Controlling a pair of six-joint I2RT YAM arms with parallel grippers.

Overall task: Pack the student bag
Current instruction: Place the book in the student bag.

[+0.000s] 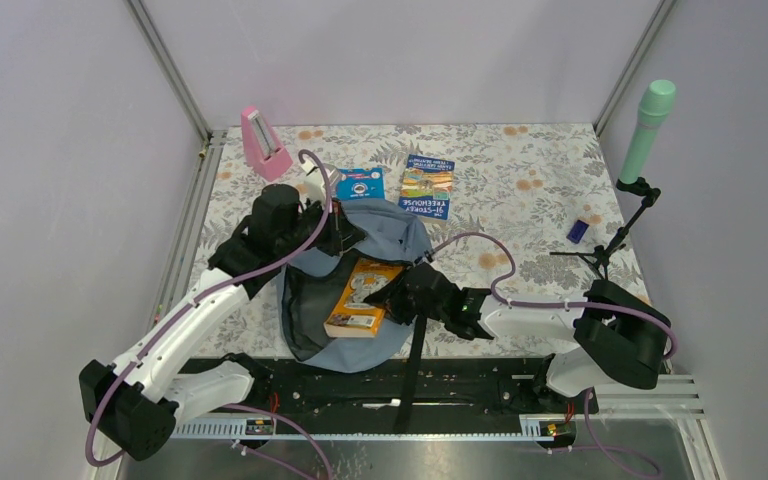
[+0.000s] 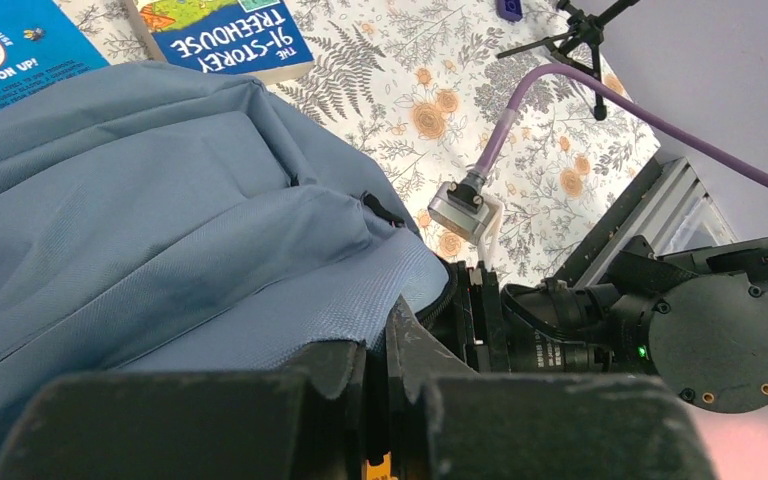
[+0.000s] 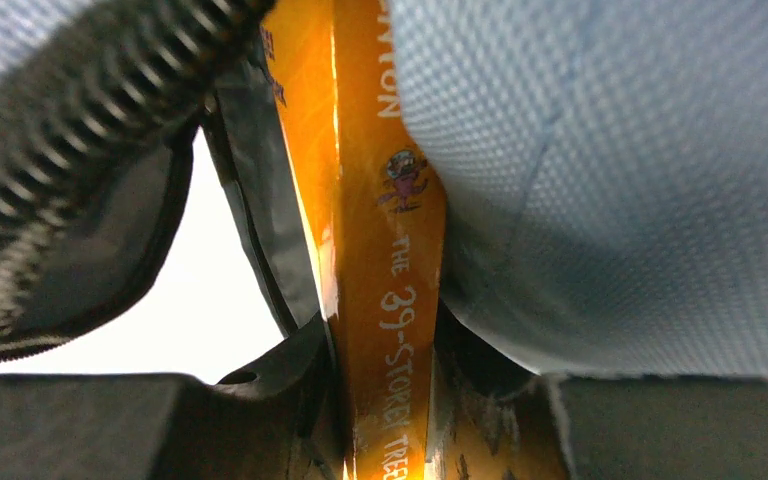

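Overhead, two wrist close-ups sharing backpack (image 1: 397, 232)

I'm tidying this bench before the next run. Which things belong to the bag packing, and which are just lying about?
In the job: student bag, gripped by the left gripper; orange book, in the right gripper; probably the 91-Storey book and blue booklet.
Lying about: pink metronome, green microphone, small blue block.

Bag (image 1: 392, 236) lies open mid-table. Right gripper (image 1: 398, 291) clamps orange book (image 1: 362, 298) at its mouth. Left gripper (image 1: 346, 233) at far rim, seemingly pinching fabric. Treehouse book (image 1: 427, 186) beyond.
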